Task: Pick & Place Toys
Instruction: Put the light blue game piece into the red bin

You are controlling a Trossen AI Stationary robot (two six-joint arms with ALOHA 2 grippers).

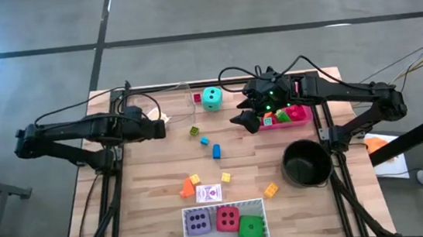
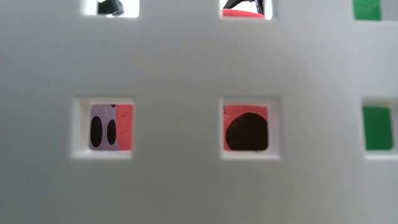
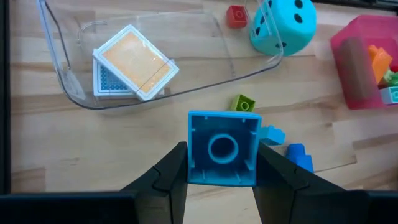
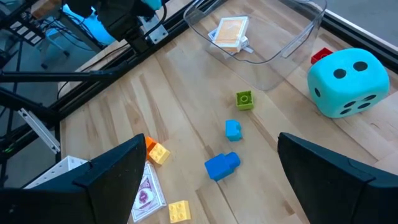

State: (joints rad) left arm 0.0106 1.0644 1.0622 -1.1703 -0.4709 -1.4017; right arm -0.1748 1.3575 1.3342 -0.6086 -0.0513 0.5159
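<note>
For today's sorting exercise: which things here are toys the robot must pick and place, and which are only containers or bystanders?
Toys: teal die, blue block in left end effector, purple die, red die, green die, playing card.

Not toys: black pot, pink tray, clear tray, white tray.

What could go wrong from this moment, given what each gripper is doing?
The left gripper pinches a blue block only by its lower sides; it could twist loose over the clear tray. The right gripper hangs open near the teal die and might knock it on descent.
</note>
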